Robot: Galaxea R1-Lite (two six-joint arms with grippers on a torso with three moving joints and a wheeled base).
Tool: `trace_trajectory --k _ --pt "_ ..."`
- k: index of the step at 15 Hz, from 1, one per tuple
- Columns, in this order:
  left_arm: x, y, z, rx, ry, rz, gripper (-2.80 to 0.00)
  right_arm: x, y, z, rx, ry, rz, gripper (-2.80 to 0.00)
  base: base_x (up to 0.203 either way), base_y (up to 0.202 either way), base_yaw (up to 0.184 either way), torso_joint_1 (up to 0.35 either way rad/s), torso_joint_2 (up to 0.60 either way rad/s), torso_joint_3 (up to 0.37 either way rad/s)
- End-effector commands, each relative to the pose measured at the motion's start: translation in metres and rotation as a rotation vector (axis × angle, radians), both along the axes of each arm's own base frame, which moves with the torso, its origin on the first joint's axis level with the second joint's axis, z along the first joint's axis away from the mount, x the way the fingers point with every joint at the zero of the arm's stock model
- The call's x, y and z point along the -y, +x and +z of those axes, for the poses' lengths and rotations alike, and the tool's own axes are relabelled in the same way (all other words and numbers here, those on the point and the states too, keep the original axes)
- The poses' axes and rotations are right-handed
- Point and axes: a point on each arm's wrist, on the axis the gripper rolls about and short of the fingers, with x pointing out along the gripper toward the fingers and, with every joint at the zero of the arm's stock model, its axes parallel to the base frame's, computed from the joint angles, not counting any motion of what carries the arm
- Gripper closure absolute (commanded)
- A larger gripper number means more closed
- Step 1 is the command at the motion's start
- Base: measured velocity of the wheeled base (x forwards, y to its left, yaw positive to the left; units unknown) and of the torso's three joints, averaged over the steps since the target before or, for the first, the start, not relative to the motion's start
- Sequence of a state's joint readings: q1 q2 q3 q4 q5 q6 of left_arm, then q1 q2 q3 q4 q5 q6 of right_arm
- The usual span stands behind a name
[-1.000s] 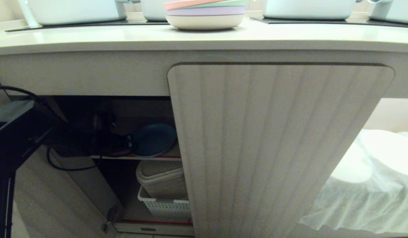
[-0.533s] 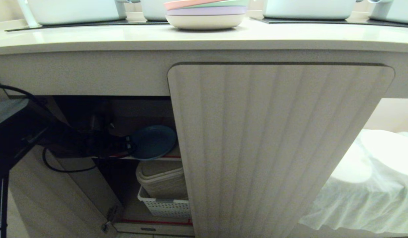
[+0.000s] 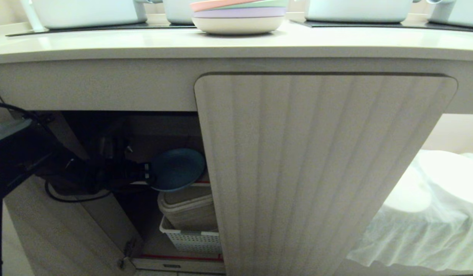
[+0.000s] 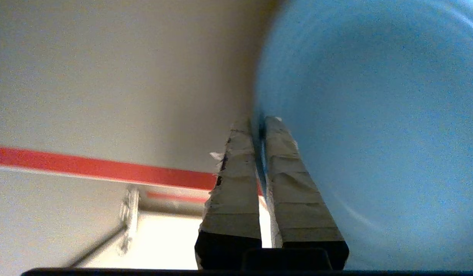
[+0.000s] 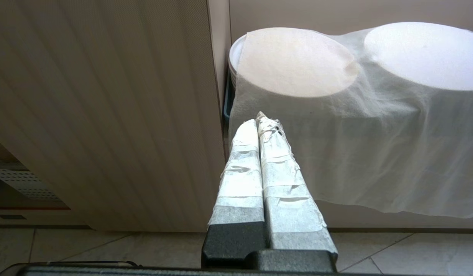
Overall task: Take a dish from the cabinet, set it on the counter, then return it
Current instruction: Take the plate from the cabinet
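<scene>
At lower left of the head view, my left gripper (image 3: 147, 172) is pinching the rim of the blue dish (image 3: 178, 169), fingers (image 4: 236, 168) clamped tight on its edge, holding it tilted at the open cabinet's (image 3: 106, 96) red-edged shelf (image 3: 200, 181). My right gripper (image 5: 261, 124) is hanging closed and empty beside the fluted door (image 5: 106, 115), near a white draped cloth (image 5: 374, 153).

Left tool (image 3: 147, 171) reaching forward, clamped; right tool (image 5: 261, 122) closed
</scene>
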State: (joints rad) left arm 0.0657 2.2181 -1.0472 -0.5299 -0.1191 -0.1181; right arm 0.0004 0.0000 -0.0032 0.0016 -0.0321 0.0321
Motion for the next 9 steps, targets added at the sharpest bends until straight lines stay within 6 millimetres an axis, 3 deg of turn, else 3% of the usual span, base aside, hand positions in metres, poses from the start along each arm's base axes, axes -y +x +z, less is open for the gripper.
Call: trace_trajectory --k 1,9 --pt "0.001 -0.0047 -0.0022 0.021 0.01 -0.015 0.0 0.0 0.0 0.0 0.0 0.0 0.0 0.0 0.0 0.0 0.0 0.0 0.0 0.0" --pt "0.0001 -0.0077 0.0058 0.037 0.01 -0.014 0.0 0.0 0.0 0.0 0.0 0.0 0.001 0.0 0.0 0.0 0.0 0.0 0.0 0.0"
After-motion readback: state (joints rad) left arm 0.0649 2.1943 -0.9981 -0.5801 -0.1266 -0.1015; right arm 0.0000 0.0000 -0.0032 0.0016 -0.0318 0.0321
